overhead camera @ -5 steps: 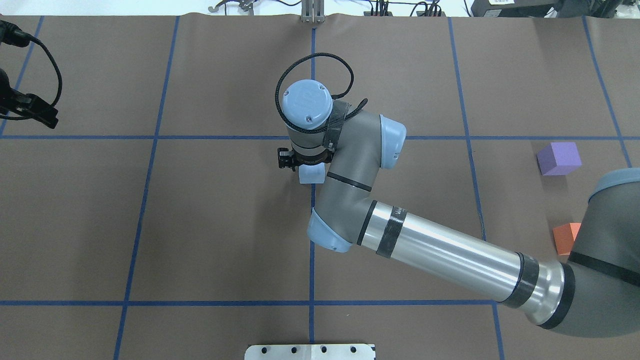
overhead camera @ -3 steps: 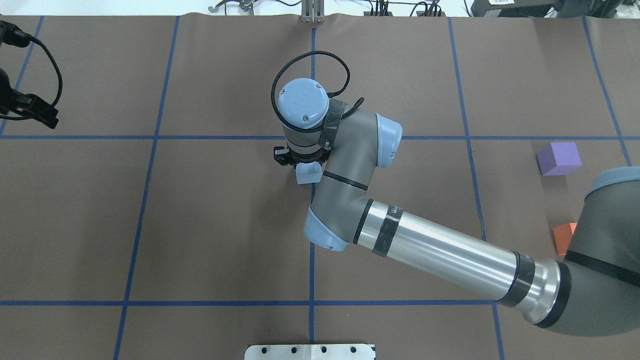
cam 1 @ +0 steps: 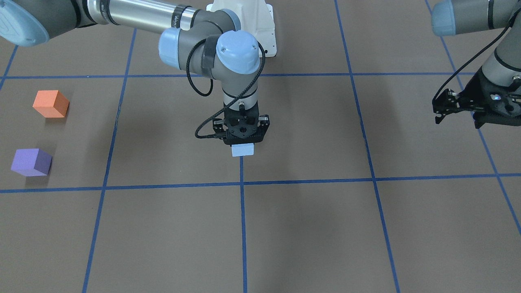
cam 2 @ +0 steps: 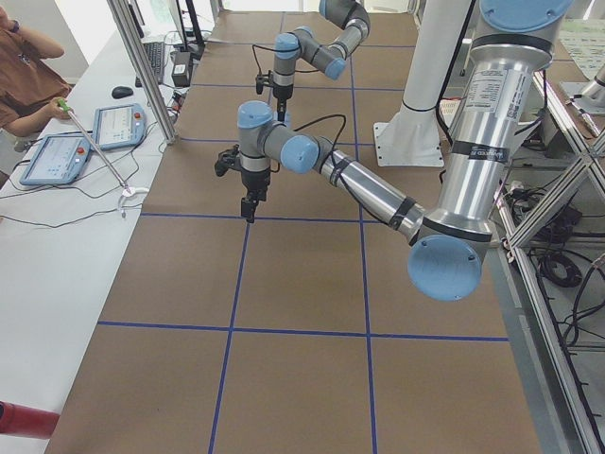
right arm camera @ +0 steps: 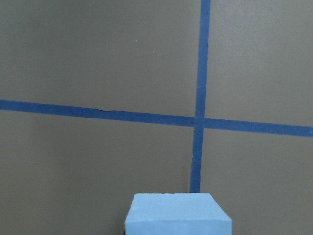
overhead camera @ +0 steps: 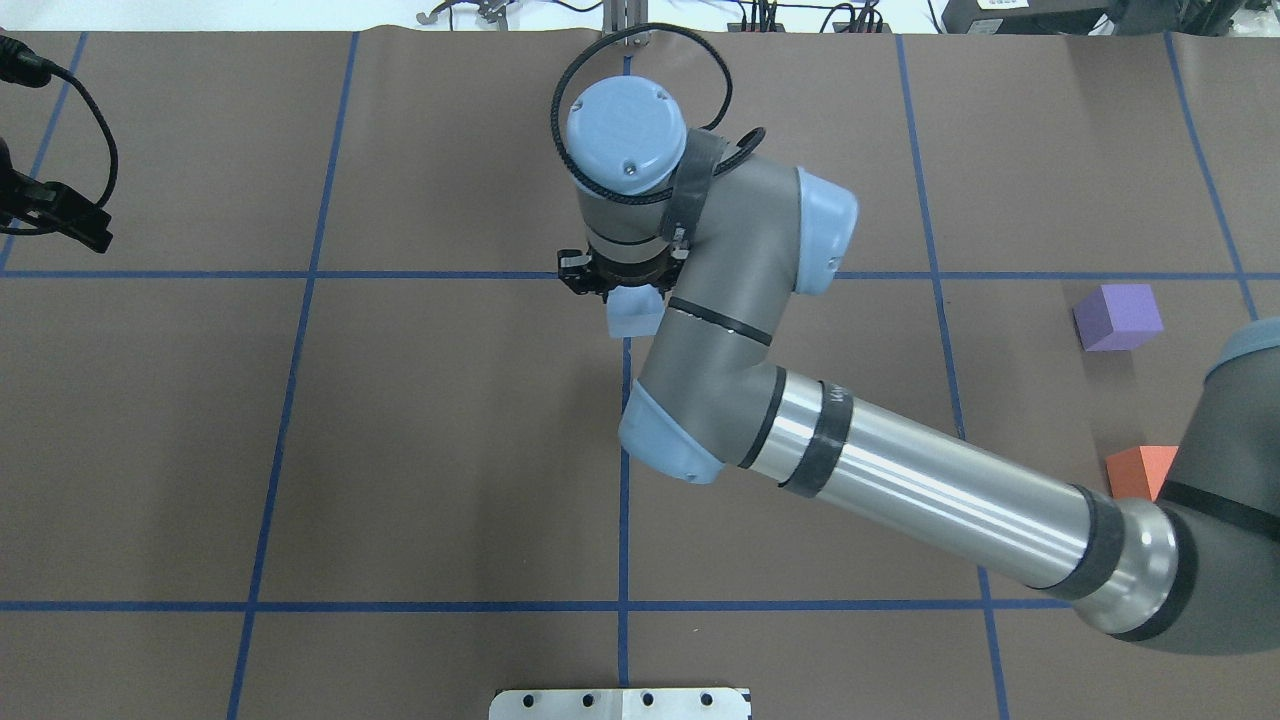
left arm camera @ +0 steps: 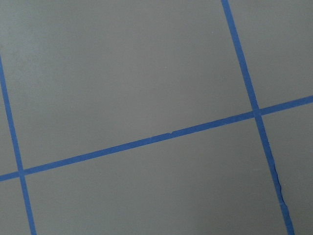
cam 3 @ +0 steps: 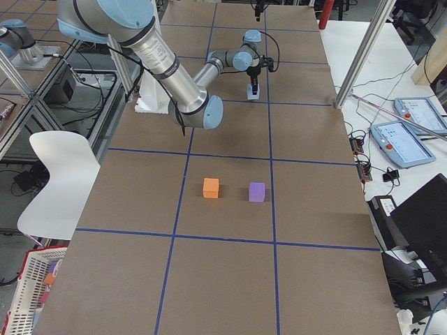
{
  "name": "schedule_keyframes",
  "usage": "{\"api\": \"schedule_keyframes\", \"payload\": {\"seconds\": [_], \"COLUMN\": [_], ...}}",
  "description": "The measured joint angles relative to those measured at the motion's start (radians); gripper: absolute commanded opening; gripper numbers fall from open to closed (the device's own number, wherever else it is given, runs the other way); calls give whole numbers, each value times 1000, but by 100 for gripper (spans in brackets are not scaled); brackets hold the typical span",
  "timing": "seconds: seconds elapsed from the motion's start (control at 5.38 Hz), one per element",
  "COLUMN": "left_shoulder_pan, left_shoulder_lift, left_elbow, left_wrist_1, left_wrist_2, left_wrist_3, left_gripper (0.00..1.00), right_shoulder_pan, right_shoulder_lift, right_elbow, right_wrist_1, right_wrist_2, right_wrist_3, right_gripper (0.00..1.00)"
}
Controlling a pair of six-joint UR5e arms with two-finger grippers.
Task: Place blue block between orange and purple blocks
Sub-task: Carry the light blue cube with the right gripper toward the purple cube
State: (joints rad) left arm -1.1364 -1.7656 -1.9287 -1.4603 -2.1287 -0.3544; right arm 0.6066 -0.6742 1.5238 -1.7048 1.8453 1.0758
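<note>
My right gripper [cam 1: 243, 143] is shut on the pale blue block [cam 1: 242, 150] and holds it above the table near the middle grid crossing. In the overhead view the blue block [overhead camera: 633, 312] shows just under the right gripper [overhead camera: 626, 296]. In the right wrist view the blue block [right arm camera: 178, 214] fills the bottom middle. The orange block [cam 1: 51, 103] and the purple block [cam 1: 31, 162] stand apart on the robot's right side of the table. In the overhead view the orange block [overhead camera: 1140, 470] is partly hidden by the arm; the purple block [overhead camera: 1118, 316] is in full view. My left gripper [cam 1: 441, 109] hangs open and empty far to the robot's left.
Brown table cover with blue tape grid lines [overhead camera: 624, 480]. A white base plate [overhead camera: 620, 703] sits at the robot's edge. Bare cover lies between the orange block [cam 3: 211, 187] and the purple block [cam 3: 257, 192]. Operators' tablets [cam 3: 404, 139] lie beyond the far edge.
My right gripper has risen with the blue block. The left arm and the other two blocks have not moved.
</note>
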Motion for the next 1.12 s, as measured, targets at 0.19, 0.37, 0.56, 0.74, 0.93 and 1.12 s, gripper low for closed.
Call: {"api": "schedule_keyframes", "payload": {"seconds": [0.19,0.37,0.56,0.74,0.93,1.12], "left_shoulder_pan": [-6,-10,-11,-12,-11,-11], "left_shoulder_lift": [0,1,1,1,1,1], "left_elbow": [-2,-2,-1,-1,-1,-2], "left_wrist_1": [1,1,0,-2,-3,-4], "left_wrist_2": [-8,-17,-22,-23,-23,-23], "left_wrist_3": [1,3,5,6,6,6], "left_gripper": [100,100,100,100,100,100], "right_shoulder_pan": [57,125,188,245,312,369], "right_shoulder_lift": [-127,-268,-387,-505,-613,-697], "right_elbow": [170,308,403,475,512,519], "right_wrist_1": [-66,-85,-93,-96,-91,-80], "right_wrist_2": [25,69,111,150,206,253], "right_wrist_3": [-66,-154,-235,-318,-424,-506], "right_gripper": [0,0,0,0,0,0]}}
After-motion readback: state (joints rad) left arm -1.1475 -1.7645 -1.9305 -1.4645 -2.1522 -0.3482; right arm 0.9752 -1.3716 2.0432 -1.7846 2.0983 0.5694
